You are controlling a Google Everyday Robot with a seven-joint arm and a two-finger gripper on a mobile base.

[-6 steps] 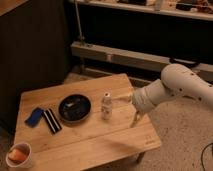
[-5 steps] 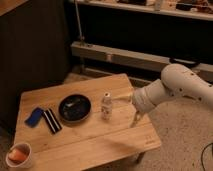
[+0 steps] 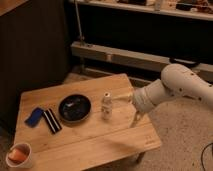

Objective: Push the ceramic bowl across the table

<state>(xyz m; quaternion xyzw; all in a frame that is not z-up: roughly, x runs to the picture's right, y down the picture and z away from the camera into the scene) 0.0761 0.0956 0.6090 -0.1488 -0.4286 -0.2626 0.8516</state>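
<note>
The ceramic bowl (image 3: 75, 108), a wide, shallow, glossy black dish with faint pale marks inside, sits left of centre on the table (image 3: 100, 141), which is low with a light wooden plank top. My white arm reaches in from the right. My gripper (image 3: 135, 118) hangs down over the table's right edge, well to the right of the bowl and not touching it. A small white bottle (image 3: 105, 105) stands upright between the bowl and the gripper.
A blue flat object (image 3: 34, 116) and a black object with white stripes (image 3: 51, 120) lie left of the bowl. A small white cup with orange contents (image 3: 18, 155) sits at the front left corner. A dark cabinet and metal shelving stand behind the table.
</note>
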